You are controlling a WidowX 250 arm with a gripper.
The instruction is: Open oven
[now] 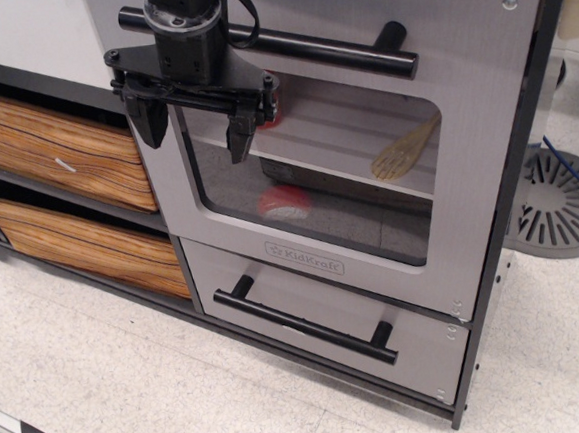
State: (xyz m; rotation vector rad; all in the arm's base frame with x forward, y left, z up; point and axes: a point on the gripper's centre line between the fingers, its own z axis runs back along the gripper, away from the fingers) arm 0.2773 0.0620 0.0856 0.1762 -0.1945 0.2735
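Note:
The oven's large grey door (470, 152) fills the middle of the view and looks shut against the cabinet. Its long black bar handle (296, 45) runs across the top. The rounded clear window (327, 188) shows a white shelf (343, 137), a wooden spatula (405, 152) and a red object (283, 203). The KidKraft logo (305, 257) sits under the window. My gripper (194, 127) is open and empty. It hangs in front of the window's upper left corner, just below the left end of the handle, and hides part of that end.
A smaller grey drawer (275, 293) with a black bar handle (308, 320) sits under the oven door. Two wood-grain drawers (43, 146) (81, 243) are stacked at the left. A grey round base (559, 200) stands on the floor at the right.

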